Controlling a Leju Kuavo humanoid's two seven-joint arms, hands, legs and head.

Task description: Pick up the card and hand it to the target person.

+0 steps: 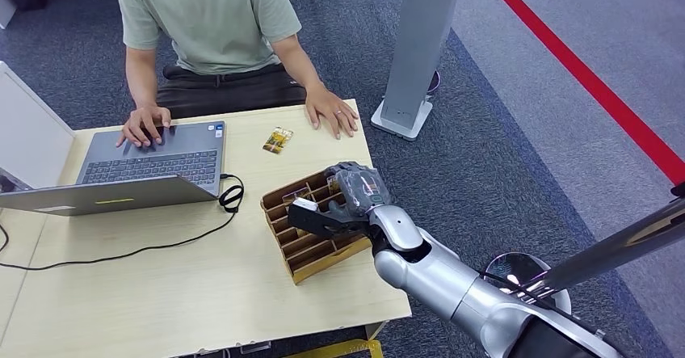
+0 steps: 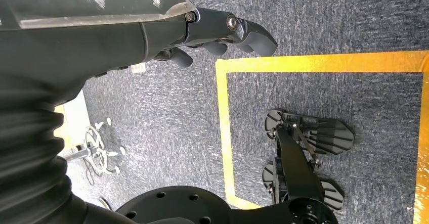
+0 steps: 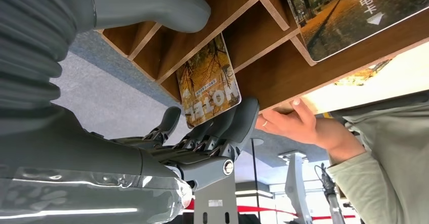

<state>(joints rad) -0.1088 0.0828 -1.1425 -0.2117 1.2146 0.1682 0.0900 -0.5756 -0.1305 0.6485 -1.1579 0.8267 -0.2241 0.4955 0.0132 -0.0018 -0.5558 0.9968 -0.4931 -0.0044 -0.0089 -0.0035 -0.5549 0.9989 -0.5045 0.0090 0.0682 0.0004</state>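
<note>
A wooden slotted card holder [image 1: 317, 266] stands on the light table [image 1: 161, 293] near its right edge. My right hand [image 1: 343, 200] is over the holder. In the right wrist view a card [image 3: 210, 82] with an autumn photo and the word HOTEL stands in one slot. The hand's dark fingers [image 3: 238, 123] lie against that card's free end, while the thumb [image 3: 152, 4] sits apart across a divider. Another card [image 3: 354, 11] lies in a neighbouring slot. A loose card [image 1: 277, 140] lies on the table by the seated person's hand [image 1: 331, 114]. My left hand [image 2: 152, 27] hangs over the floor and holds nothing.
The person [image 1: 206, 18] in a green shirt sits at the table's far side, one hand on an open laptop [image 1: 153, 164]. A black cable [image 1: 161, 245] runs across the table. A white post base [image 1: 401, 120] and a red floor line [image 1: 582, 75] lie to the right.
</note>
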